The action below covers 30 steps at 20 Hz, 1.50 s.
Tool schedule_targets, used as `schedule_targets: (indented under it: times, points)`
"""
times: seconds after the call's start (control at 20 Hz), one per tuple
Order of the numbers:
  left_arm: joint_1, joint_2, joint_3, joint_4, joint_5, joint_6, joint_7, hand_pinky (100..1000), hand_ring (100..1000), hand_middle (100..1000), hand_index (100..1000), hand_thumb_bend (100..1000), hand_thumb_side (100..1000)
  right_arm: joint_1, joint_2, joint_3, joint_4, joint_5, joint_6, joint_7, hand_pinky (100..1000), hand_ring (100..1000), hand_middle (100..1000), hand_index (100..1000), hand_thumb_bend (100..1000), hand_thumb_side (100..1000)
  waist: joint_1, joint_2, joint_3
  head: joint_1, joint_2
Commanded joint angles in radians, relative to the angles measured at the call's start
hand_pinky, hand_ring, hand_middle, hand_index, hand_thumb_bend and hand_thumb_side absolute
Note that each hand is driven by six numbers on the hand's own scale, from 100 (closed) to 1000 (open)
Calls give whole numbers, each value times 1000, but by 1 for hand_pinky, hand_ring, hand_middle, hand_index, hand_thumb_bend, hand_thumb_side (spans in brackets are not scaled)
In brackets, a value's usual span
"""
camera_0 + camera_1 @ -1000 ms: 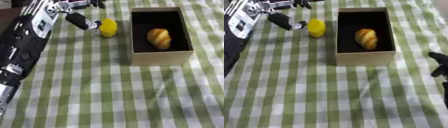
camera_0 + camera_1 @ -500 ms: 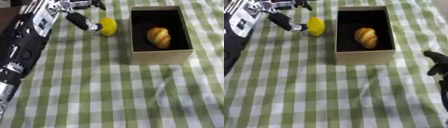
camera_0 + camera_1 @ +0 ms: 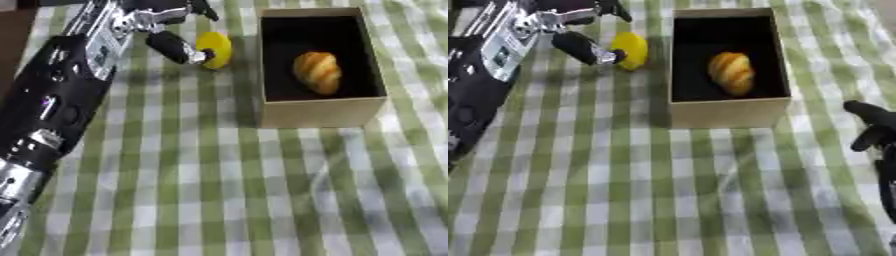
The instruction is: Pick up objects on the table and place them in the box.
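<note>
table [image 3: 219,200]: soft green-and-white checked cloth. box [image 3: 320,112]: rectangular tan cardboard, dark inside, far right, holding a ridged golden bread roll [image 3: 317,72]. left hand [image 3: 171,45]: glossy black, far left, thumb and fingers open at a smooth round yellow object [image 3: 216,49] left of the box. right hand [image 3: 872,125]: black, right edge, fingers relaxed.

Box [image 3: 319,112] stands toward table's far right, open top unobstructed; pastry [image 3: 317,72] lies mid-floor, bare floor at far and near ends. Yellow object [image 3: 214,49] sits just left of box's far-left corner, narrow gap between. Left hand [image 3: 171,40] and forearm block table [image 3: 219,200] far-left approach. Right hand [image 3: 872,125] near right edge. Near half of table open.
</note>
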Motion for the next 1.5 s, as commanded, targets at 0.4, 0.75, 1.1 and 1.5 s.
schedule_targets:
  times: [0.4, 0.75, 1.1, 1.5]
  points:
    - [-9, 0, 28, 27, -23, 34, 22, 809, 869, 820, 913, 224, 621, -18, 6, 7, -17, 13, 24, 3, 954, 826, 434, 744, 100, 525, 1, -7, -11, 10, -18]
    - [-8, -10, 28, 43, -30, 19, 21, 762, 827, 780, 917, 149, 497, -22, 13, 14, -17, 17, 37, 10, 955, 827, 433, 746, 100, 527, 1, -4, -13, 11, -20]
    - [-6, -20, 33, 41, -4, 30, 45, 692, 733, 657, 872, 100, 201, -19, 22, 21, -17, 27, 50, 17, 957, 828, 429, 747, 100, 527, 0, -4, -16, 11, -18]
    - [-19, 0, 11, -35, -39, 88, 219, 577, 587, 513, 712, 131, 100, -3, 17, 20, -17, 29, 37, 12, 956, 828, 433, 749, 100, 531, -3, -16, -10, 5, -4]
